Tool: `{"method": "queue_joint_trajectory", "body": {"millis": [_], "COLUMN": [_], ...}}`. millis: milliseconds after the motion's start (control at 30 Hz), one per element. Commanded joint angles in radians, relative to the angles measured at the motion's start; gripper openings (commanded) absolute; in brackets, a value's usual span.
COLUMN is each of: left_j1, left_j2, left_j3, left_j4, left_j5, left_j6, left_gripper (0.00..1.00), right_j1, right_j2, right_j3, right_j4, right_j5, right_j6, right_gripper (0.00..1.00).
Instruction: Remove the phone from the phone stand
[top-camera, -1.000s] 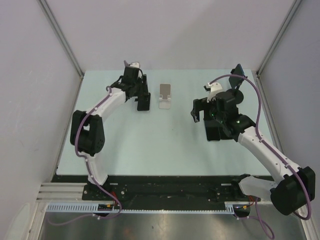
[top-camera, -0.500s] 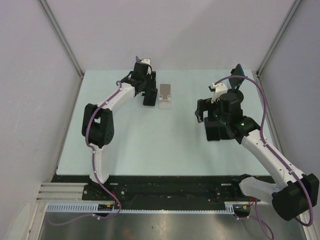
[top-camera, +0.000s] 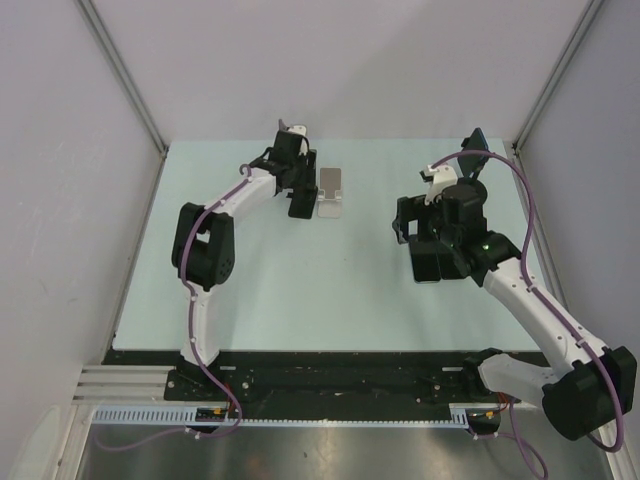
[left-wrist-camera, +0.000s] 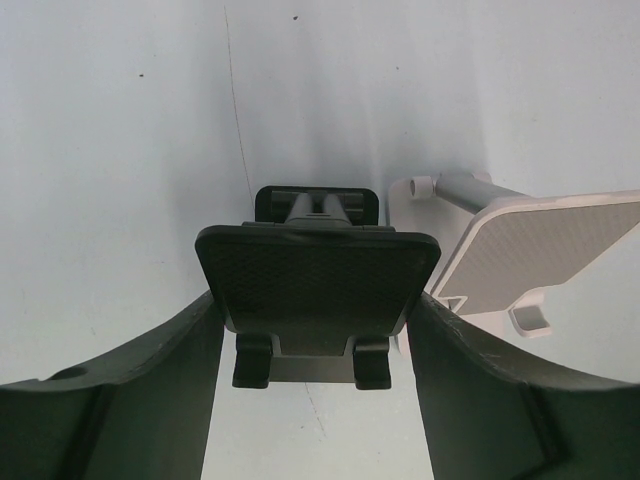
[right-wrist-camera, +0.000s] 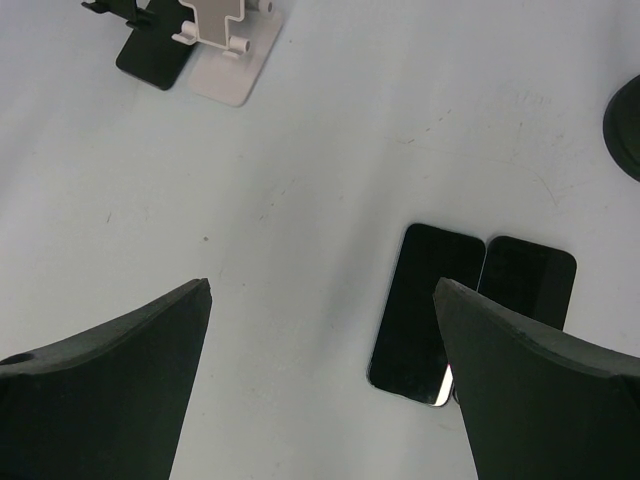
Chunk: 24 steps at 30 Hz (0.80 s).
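A black phone stand stands on the table between my left gripper's fingers, which press on both sides of its plate; nothing rests on it. A white phone stand sits right beside it, also without a phone. In the top view the pair are at the table's back, the black stand left of the white stand. Two dark phones lie flat side by side on the table. My right gripper hangs open above the table just left of them, holding nothing.
A dark round object sits at the right edge of the right wrist view, beyond the phones. The pale table is walled by grey panels on three sides. My right arm covers part of the phones in the top view.
My left arm has swung right, carrying the black stand up against the white stand. The right gripper has moved slightly toward the phones and stayed open.
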Motion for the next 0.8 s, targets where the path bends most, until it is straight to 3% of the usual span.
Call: {"method": "queue_joint_trajectory", "body": {"millis": [0, 333, 767], "left_j1": [-0.009, -0.023, -0.029], "left_j2": [-0.006, -0.041, -0.084], "left_j3": [0.031, -0.025, -0.031], "left_j4": [0.027, 0.025, 0.027], "left_j5": [0.018, -0.028, -0.016], "left_j6": [-0.016, -0.102, -0.142], "left_gripper": [0.47, 0.45, 0.72], "right_j1": [-0.019, -0.049, -0.074], "right_j2": [0.013, 0.039, 0.022], "right_j3": [0.001, 0.003, 0.006], "right_j4": [0.043, 0.091, 0.085], "right_j5": [-0.009, -0.078, -0.093], "right_j6": [0.001, 0.020, 0.021], "right_gripper": [1.00, 1.00, 1.00]}}
